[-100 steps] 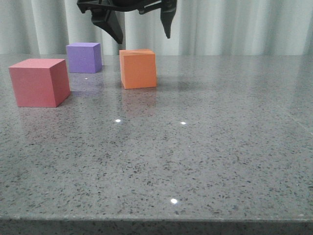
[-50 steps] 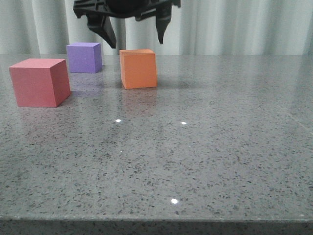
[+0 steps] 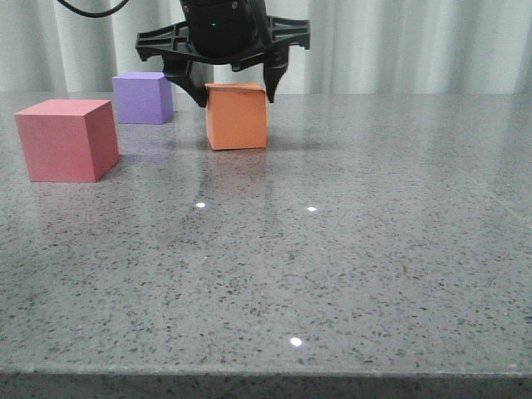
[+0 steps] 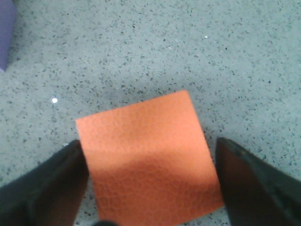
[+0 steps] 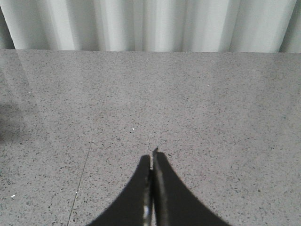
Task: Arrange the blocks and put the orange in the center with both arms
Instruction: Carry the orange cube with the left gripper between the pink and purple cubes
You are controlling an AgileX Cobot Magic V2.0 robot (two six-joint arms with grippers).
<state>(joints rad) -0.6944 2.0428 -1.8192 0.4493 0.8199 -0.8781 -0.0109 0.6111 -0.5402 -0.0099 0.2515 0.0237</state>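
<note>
The orange cube (image 3: 237,116) sits on the grey table, right of the purple cube (image 3: 143,97) and the red-pink cube (image 3: 66,139). My left gripper (image 3: 234,93) is open and lowered over the orange cube, one finger on each side of its top, with small gaps showing. In the left wrist view the orange cube (image 4: 148,155) lies between the two black fingers (image 4: 47,188) of the left gripper (image 4: 150,181). My right gripper (image 5: 153,157) is shut and empty above bare table; it does not show in the front view.
A corner of the purple cube (image 4: 5,33) shows in the left wrist view. A pale curtain (image 3: 399,41) hangs behind the table's far edge. The table's front edge runs along the bottom of the front view.
My left gripper has come down from above the orange cube until its open fingers straddle the cube's top. The cubes have not moved.
</note>
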